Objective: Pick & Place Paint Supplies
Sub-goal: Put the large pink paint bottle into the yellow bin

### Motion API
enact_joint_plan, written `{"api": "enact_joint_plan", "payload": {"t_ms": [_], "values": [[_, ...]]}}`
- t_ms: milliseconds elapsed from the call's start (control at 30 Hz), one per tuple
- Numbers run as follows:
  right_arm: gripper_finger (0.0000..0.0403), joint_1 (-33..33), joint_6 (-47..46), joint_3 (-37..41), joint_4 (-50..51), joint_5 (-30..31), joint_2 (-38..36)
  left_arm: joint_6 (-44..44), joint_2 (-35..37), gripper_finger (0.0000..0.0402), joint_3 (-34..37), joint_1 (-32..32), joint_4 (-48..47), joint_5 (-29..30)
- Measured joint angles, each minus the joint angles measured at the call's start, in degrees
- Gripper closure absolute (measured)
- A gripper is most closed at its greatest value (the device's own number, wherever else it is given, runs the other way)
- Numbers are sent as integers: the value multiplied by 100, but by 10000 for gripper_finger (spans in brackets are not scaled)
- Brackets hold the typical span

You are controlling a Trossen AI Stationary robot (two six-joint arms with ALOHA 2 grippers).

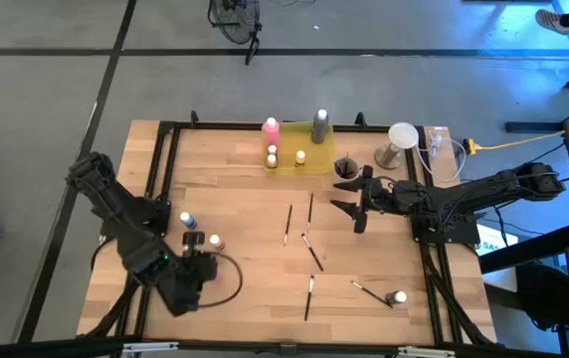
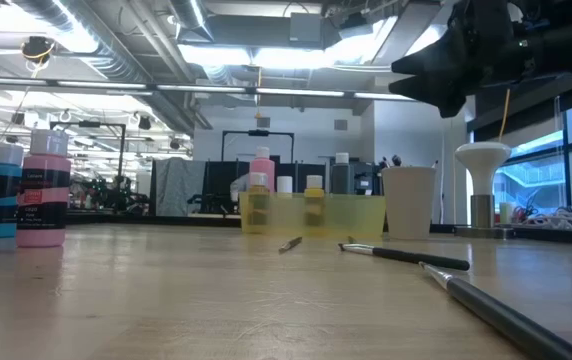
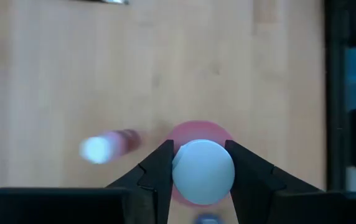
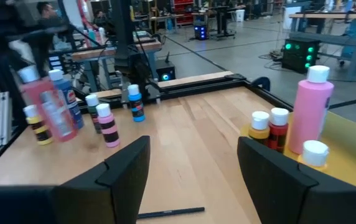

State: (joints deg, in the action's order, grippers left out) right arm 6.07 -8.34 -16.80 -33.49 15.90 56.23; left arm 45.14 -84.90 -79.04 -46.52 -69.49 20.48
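My left gripper (image 3: 203, 186) is shut on a pink paint bottle (image 3: 198, 132) with a white cap, over the table's near left part (image 1: 203, 273). Two more small bottles (image 1: 187, 219) (image 1: 215, 242) stand on the wood just beyond it. Several thin dark paintbrushes (image 1: 288, 224) (image 1: 314, 257) lie flat mid-table. A tiny bottle (image 1: 399, 297) sits at the near right. My right gripper (image 1: 357, 204) hangs open above the table's right half, holding nothing, near the grey-beige cup (image 1: 346, 167). My left gripper pinches the pink bottle's white cap (image 3: 203, 171) between its two fingers (image 3: 156, 171), one on each side. The fingers come from above, pointing steeply down. The bottle hangs upright below them and, in the right wrist view (image 4: 44, 109), looks lifted off the wood.
A translucent yellow tray (image 1: 314, 159) at the far edge holds a tall pink bottle (image 1: 271, 129), a grey one (image 1: 321, 124) and small ones. A white mushroom-shaped object (image 1: 401, 134) and cables stand at the far right. A black frame rail (image 1: 155, 179) borders the table.
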Motion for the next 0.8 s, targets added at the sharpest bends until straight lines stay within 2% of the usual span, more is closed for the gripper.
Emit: {"api": "enact_joint_plan", "payload": {"t_ms": [167, 367, 533, 800], "values": [[158, 2, 5, 0, -25, -177, 0, -669, 7, 283, -533, 618, -218, 51], [158, 2, 162, 0, -276, -339, 1, -1333, 20, 283, -1243, 1662, -456, 649], [158, 4, 263, 0, -484, -890, 0, -2145, 20, 283, -1835, 2678, -437, 613], [158, 4, 507, 0, -540, -909, 0, -3739, -144, 283, -2759, 4481, -127, 282]]}}
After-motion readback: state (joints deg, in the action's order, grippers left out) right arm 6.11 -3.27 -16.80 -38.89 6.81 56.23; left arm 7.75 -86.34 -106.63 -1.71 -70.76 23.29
